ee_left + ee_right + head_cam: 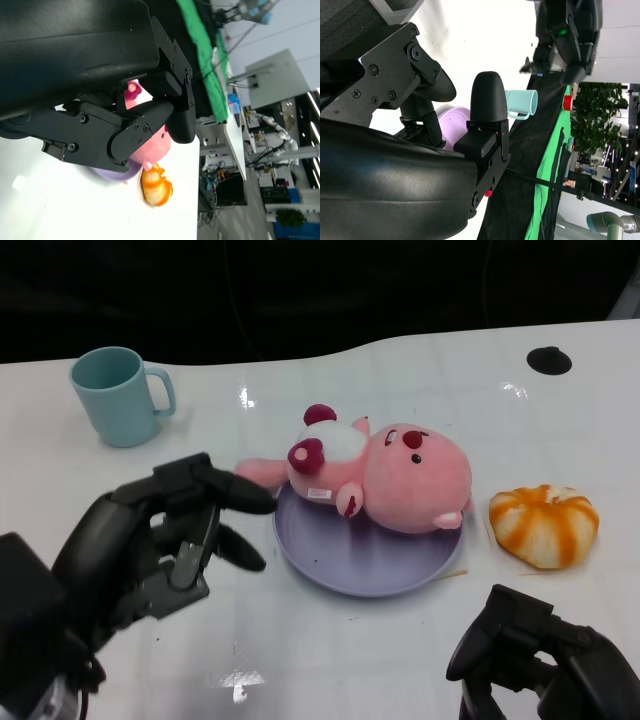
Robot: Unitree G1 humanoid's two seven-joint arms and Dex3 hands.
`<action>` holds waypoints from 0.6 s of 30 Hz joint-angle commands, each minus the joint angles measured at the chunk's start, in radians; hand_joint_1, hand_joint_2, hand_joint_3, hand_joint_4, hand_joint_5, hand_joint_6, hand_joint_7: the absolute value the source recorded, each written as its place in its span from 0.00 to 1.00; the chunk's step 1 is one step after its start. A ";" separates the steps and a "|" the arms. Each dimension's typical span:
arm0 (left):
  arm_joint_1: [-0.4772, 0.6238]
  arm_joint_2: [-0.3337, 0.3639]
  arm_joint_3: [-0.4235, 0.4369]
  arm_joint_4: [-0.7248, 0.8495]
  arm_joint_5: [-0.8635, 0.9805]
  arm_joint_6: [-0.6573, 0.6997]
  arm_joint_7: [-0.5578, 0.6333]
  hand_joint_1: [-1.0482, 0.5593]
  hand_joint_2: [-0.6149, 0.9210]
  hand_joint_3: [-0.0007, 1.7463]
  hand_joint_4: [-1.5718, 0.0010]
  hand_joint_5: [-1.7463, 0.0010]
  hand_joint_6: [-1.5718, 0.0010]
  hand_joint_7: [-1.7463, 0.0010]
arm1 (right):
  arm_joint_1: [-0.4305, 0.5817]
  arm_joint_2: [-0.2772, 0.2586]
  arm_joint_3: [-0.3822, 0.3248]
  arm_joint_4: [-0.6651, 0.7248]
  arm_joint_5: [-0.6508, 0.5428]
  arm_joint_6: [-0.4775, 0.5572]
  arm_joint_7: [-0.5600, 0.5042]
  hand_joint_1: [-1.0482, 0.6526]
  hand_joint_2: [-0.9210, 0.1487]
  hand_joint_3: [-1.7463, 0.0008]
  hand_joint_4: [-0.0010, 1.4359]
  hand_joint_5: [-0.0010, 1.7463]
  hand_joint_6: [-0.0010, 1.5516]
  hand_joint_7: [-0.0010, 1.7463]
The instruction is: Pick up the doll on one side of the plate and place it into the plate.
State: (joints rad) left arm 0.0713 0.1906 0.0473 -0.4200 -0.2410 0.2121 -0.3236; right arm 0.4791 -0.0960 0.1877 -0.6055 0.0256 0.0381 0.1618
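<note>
Head view, doll: the pink doll point(385, 472) lies on its side across the lilac plate point(350, 565), its head over the plate's far right part, its legs reaching over the rim toward the left hand's fingers point(235, 490).
Head view, left hand: the left hand point(150, 540) sits just beside the plate with its fingers spread and holding nothing; the upper fingertip is near the doll's foot, contact unclear.
Head view, right hand: the right hand point(540, 655) is in the air above the white desk point(330, 660), apart from the plate, fingers curled inward with nothing in them.
Head view, others: a teal mug point(118, 395) stands well beyond the left fingers; an orange-and-white plush point(545, 523) lies just past the right fingers, beside the plate.
Left wrist view: beyond the black fingers point(150, 127) show the doll point(152, 145), the plate's edge point(112, 175) and the orange plush point(156, 186).
Right wrist view: past the fingers point(487, 100) show part of the plate point(455, 125) and the mug point(522, 104); the doll is hidden.
</note>
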 commanded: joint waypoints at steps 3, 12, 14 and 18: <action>0.114 -0.002 0.001 -0.139 -0.034 0.142 0.051 0.62 0.71 0.76 0.52 0.13 0.54 0.31 | 0.002 -0.006 -0.005 -0.015 0.010 0.006 -0.001 0.62 0.44 0.25 0.45 1.00 0.38 0.84; 0.237 -0.014 -0.013 -0.231 -0.054 0.236 0.092 0.64 0.77 0.72 0.52 0.04 0.53 0.25 | 0.002 -0.006 -0.004 -0.015 0.009 0.004 -0.002 0.62 0.45 0.24 0.46 1.00 0.38 0.84; 0.246 -0.012 -0.015 -0.229 -0.050 0.239 0.091 0.64 0.77 0.71 0.50 0.03 0.51 0.23 | 0.003 -0.006 -0.004 -0.016 0.008 0.004 -0.002 0.62 0.45 0.24 0.46 1.00 0.38 0.84; 0.251 0.000 -0.010 -0.231 -0.051 0.292 0.096 0.64 0.76 0.73 0.47 0.00 0.50 0.18 | 0.008 -0.009 -0.005 -0.022 0.004 0.007 -0.003 0.62 0.46 0.23 0.46 1.00 0.38 0.84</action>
State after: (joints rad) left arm 0.3137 0.1755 0.0267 -0.6420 -0.2871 0.4841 -0.2382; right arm 0.4817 -0.0966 0.1887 -0.6113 0.0248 0.0400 0.1614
